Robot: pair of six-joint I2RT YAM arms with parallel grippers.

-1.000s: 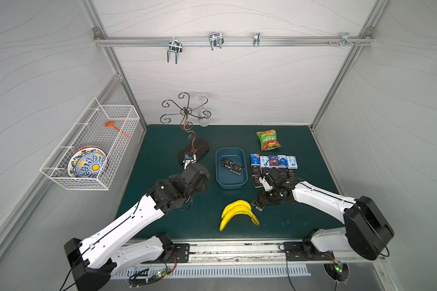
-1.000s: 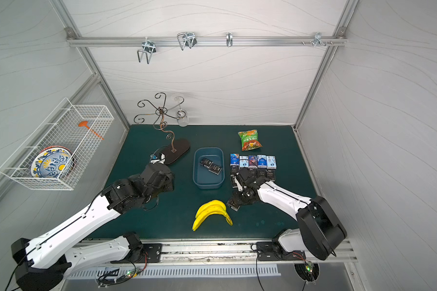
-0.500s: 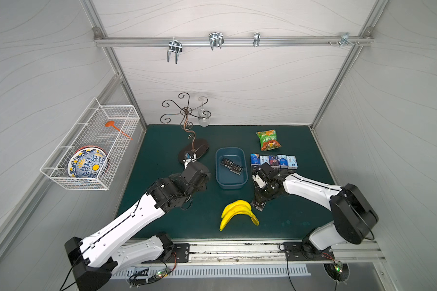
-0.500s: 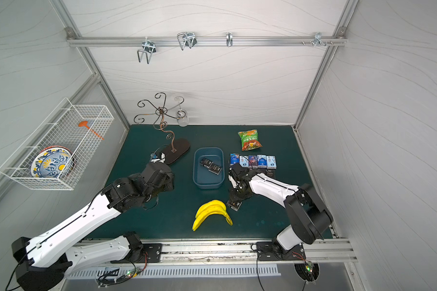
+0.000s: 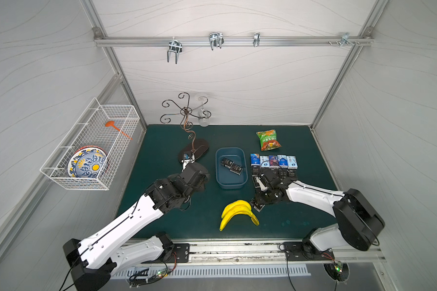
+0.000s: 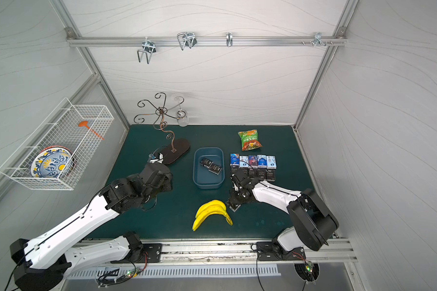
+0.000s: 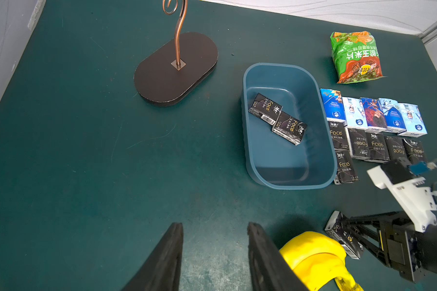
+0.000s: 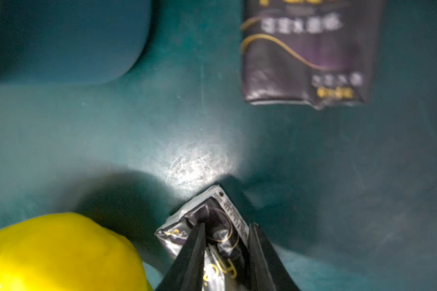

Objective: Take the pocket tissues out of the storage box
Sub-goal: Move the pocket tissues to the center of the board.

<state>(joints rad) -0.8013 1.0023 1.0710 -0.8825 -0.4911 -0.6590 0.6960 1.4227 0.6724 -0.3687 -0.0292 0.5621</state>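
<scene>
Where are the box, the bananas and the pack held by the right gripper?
box (image 5: 231,179): in a top view, on its bare floor.
bananas (image 5: 237,210): in a top view, on the middle of the bunch.
held pack (image 8: 212,209): in the right wrist view, on its crumpled end.

**Item: twin-arm unit**
- Left arm, right arm: rounded, glossy white link shells joined by matte black joint housings.
- Thin black cable along the left arm's white link.
- Black base plates with screw holes, on a silver rail. Red and black wires loop beside them.
- Left gripper, right gripper: paired flat black fingers tapering to narrow tips.
- Right wrist: white bracket carrying a blue connector and a black lead.
</scene>
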